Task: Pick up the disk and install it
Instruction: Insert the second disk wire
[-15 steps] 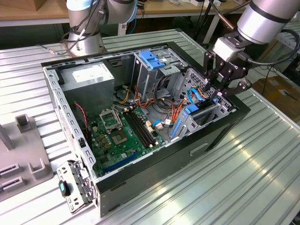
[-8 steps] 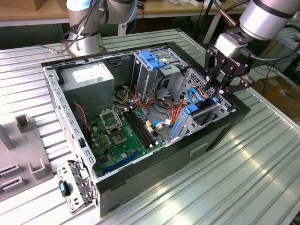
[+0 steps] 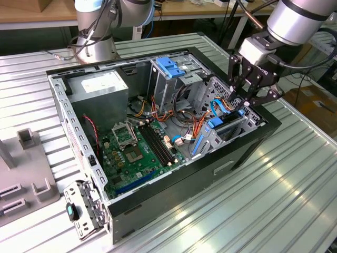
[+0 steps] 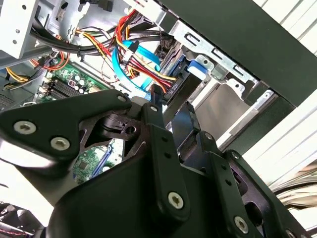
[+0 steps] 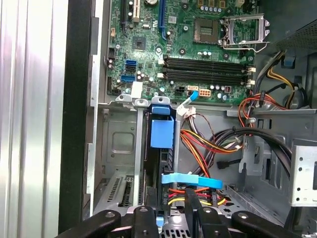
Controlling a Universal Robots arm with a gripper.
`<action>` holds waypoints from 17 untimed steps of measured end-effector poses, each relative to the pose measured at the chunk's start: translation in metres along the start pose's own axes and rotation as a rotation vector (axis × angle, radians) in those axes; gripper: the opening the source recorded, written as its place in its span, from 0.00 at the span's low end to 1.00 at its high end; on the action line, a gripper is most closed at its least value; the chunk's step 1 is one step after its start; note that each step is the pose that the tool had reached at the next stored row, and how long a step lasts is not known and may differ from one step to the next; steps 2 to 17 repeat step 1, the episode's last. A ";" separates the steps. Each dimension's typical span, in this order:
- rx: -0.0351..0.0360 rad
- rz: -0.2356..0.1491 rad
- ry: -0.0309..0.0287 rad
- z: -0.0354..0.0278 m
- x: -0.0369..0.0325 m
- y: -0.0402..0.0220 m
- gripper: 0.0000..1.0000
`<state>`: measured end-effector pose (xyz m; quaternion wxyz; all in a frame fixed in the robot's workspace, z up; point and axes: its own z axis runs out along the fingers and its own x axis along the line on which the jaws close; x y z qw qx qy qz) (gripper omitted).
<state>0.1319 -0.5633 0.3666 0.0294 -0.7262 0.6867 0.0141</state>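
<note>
over the far corner of the open case [image 3: 158, 132], toward the exterior view's right, we see the end effector [image 3: 251, 92] hanging just above the drive bay [image 3: 231, 129]. its fingers [image 3: 238, 79] are drawn close together, but we cannot tell whether they grip anything. in the first wrist view the disk [image 5: 161, 163] stands on edge in the bay, its blue rail [image 5: 162, 133] on show, beside a metal cage [image 5: 119, 148], and the fingers [image 5: 190, 208] sit right at its near end among red and yellow wires [image 5: 208, 146]. the motherboard [image 3: 137, 153] lies on the case floor, with the grey power supply [image 3: 100, 89] at the far side. the case rests on a ribbed metal bench [image 3: 253, 211].
</note>
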 end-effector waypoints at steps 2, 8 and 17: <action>0.0000 0.000 0.0000 0.0000 0.0000 0.0000 0.36; 0.0000 0.000 0.0000 0.0000 0.0000 0.0000 0.36; 0.0000 0.000 0.0000 0.0000 0.0000 0.0000 0.36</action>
